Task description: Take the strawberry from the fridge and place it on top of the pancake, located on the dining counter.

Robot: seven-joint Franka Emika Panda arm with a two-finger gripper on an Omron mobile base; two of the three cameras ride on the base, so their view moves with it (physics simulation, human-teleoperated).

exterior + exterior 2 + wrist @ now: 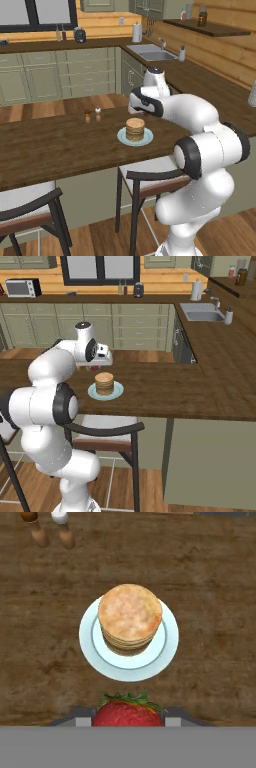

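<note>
The end effector (128,721) grips the strawberry (128,712) between its closed fingers, above the dark wooden desk (55,145). The pancake (130,619) sits on its pale plate (167,644) on the desk, just ahead of the strawberry in the hand view

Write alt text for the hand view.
A red strawberry sits gripped in the pincer at the bottom, below a pancake stack on a pale plate. Two small shakers stand on the dining counter at top left.
</note>
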